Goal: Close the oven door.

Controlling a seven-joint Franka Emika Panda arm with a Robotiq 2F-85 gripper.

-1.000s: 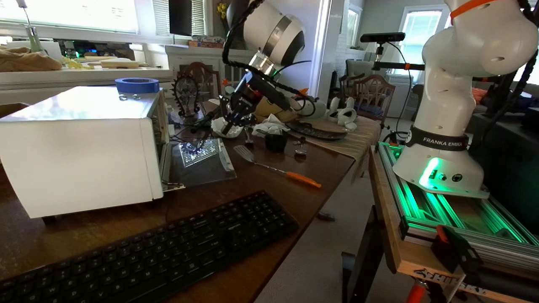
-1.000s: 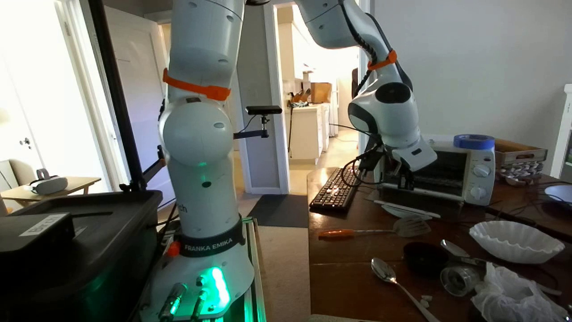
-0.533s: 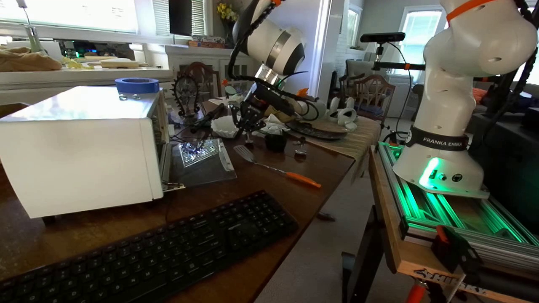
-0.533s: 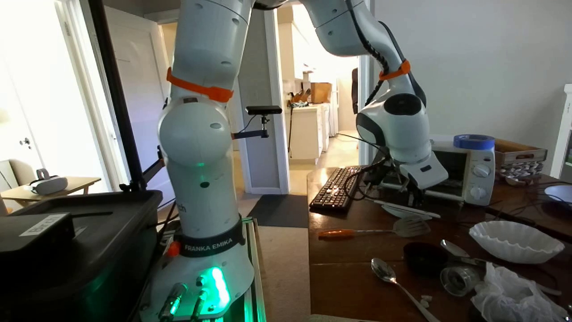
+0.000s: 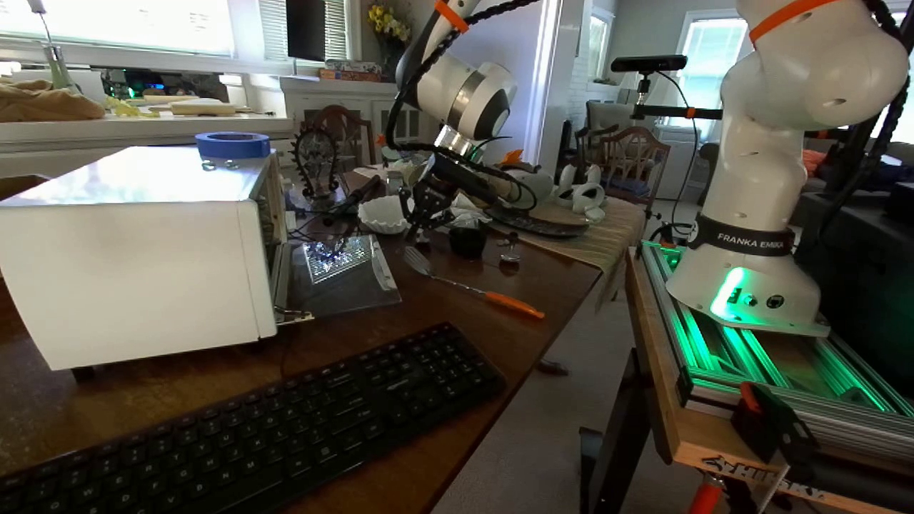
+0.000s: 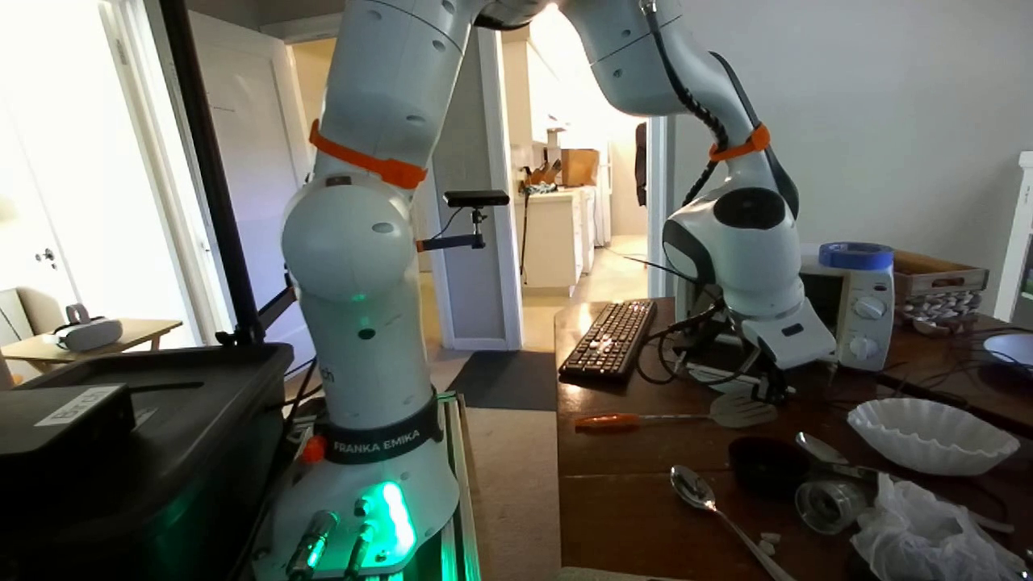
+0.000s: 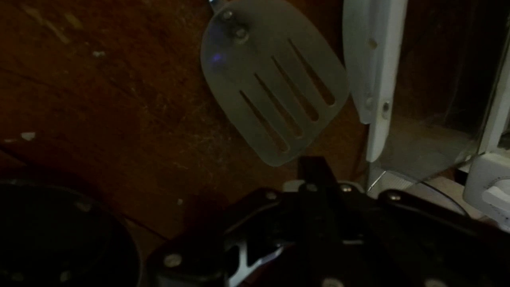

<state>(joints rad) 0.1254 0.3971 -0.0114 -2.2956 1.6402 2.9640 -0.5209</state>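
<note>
The white oven (image 5: 136, 278) stands on the table in both exterior views, its front partly hidden behind my arm in an exterior view (image 6: 865, 319). Its oven door (image 5: 339, 282) is folded down, lying out flat from the front low over the table. In the wrist view the door's glass (image 7: 434, 87) and pale outer edge (image 7: 384, 79) fill the right side. My gripper (image 7: 312, 163) has its fingers pressed together with nothing between them. It points down near the tabletop, out in front of the door's outer edge and apart from it, close to the spatula's tip.
A slotted spatula (image 7: 275, 79) with an orange handle lies before the door. Nearby are a black cup (image 6: 767, 468), a spoon (image 6: 710, 504), a fluted white bowl (image 6: 932, 436) and crumpled plastic (image 6: 928, 528). A keyboard (image 5: 285, 414) lies beside the oven; blue tape (image 5: 232, 145) rests on top.
My gripper has moved away from the oven's front and sunk lower toward the table, its fingers staying together. The oven and its lowered door have not moved.
</note>
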